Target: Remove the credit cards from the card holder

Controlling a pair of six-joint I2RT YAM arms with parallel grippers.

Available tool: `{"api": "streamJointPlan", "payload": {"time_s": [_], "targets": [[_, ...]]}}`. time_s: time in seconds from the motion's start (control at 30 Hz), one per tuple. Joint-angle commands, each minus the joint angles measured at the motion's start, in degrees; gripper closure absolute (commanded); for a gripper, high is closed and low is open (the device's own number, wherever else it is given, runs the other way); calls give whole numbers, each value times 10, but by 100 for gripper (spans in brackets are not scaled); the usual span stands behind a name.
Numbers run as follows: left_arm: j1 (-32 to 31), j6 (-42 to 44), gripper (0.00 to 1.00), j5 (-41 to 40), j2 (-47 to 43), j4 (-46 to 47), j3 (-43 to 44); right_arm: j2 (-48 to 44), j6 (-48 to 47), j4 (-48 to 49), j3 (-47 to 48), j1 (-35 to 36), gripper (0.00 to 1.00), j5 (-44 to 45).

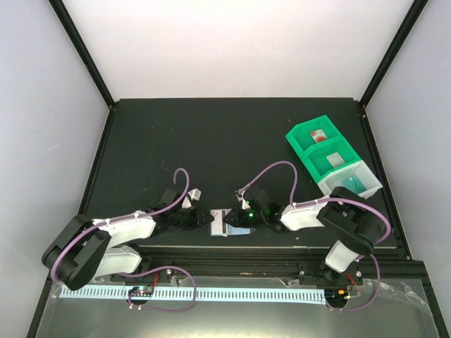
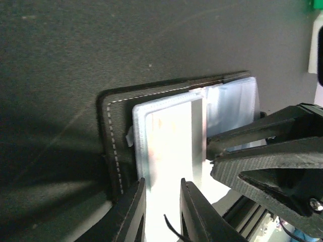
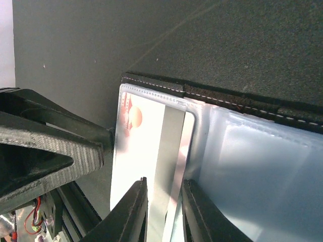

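The card holder (image 1: pixel 227 224) lies open on the black mat, black outside (image 2: pixel 113 131) (image 3: pixel 227 98) with pale blue-grey clear sleeves inside. A credit card (image 2: pixel 166 141) (image 3: pixel 146 146) with red print and a grey stripe shows in one sleeve, washed out by glare. My left gripper (image 1: pixel 206 220) (image 2: pixel 162 186) reaches in from the left, jaws a little apart over that card. My right gripper (image 1: pixel 248 217) (image 3: pixel 165 182) comes from the right, jaws also slightly apart over the card's stripe. Neither visibly pinches anything. Each gripper's tip shows in the other wrist view, right (image 2: pixel 209 148) and left (image 3: pixel 107 141), at the card's edge.
Green bin trays (image 1: pixel 320 144) and a clear one (image 1: pixel 356 184) stand in a row at the back right, with small flat pieces in them. The table's front rail (image 1: pixel 232 248) runs just in front of the holder, near both arms.
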Motion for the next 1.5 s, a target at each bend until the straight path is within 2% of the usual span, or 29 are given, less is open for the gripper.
{"api": "streamJointPlan", "payload": {"time_s": [0.0, 0.3, 0.53, 0.67, 0.83, 1.2, 1.47], "targets": [[-1, 10, 81, -26, -1, -36, -3, 3, 5, -3, -8, -4, 77, 10], [-4, 7, 98, -27, 53, -12, -14, 3, 13, 16, -14, -5, 77, 5], [-5, 8, 98, -33, 63, -11, -18, 4, 25, 50, -24, -10, 79, -2], [-4, 6, 98, -34, 66, -7, -21, 0, 28, 66, -28, -12, 90, -6], [-5, 7, 98, -30, 70, -2, -19, -3, 25, 74, -30, -13, 99, -10], [-4, 18, 98, -36, 93, -9, -11, -20, 48, 133, -80, -37, 99, -15], [-4, 19, 98, -40, 89, -17, -6, -18, 44, 133, -81, -39, 99, -21]]}}
